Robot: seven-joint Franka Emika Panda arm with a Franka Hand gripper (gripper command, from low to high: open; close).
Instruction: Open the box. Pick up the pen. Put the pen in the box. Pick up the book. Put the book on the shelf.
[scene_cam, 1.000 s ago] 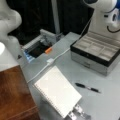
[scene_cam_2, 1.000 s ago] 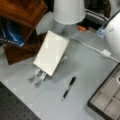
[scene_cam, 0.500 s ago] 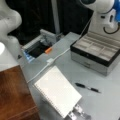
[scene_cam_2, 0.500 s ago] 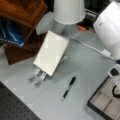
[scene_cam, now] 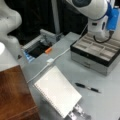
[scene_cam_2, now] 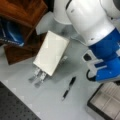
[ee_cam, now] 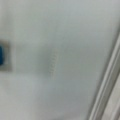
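Grey table (scene_cam: 110,100) carries one open box (scene_cam: 98,53), one black pen (scene_cam: 87,87) lying just beside it, and one white book (scene_cam: 57,91) propped beyond the pen, near one wooden shelf (scene_cam: 13,95), while the end effector is in view, though whether its gripper is open or closed can't be told.

Pale grey surface (scene_cam: 105,100), perforated silver metal stand (scene_cam: 78,112) (feet showing), white cable (scene_cam: 51,61), small orange object (scene_cam: 48,50).
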